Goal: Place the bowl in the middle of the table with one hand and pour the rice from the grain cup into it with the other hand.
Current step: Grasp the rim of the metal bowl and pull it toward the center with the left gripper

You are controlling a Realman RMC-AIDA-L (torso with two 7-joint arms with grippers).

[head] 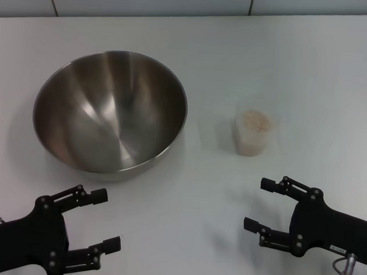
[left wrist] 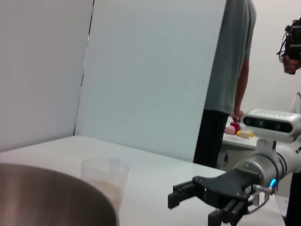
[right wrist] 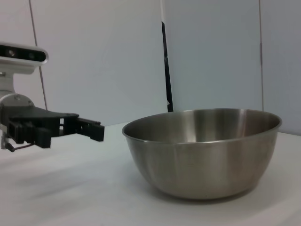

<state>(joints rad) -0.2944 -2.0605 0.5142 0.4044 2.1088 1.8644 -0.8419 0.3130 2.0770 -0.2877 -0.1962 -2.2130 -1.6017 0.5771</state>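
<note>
Both arms are cut off at the side edges. One bowl (head: 110, 113) sits left on the bench (head: 296, 69), one cup (head: 253, 133) of rice (head: 255, 120) stands apart to its right. Left pincer (head: 100, 220) and right pincer (head: 257, 204) both gape wide, holding nothing.

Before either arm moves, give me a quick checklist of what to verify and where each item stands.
1. Left gripper open and holding nothing, near the bowl: ok.
2. Right gripper open and holding nothing, near the cup: ok.
3. Cup upright, rice still inside, none seen spilled: ok.
4. Bowl upright and free of contents: ok.
5. Bowl in the middle of the table: not ok, it sits on the robot's left side.
6. Gap between bowl and cup, so shifting the bowl should not knock the cup: ok for now, though the gap will likely narrow as the bowl moves toward the cup.
</note>
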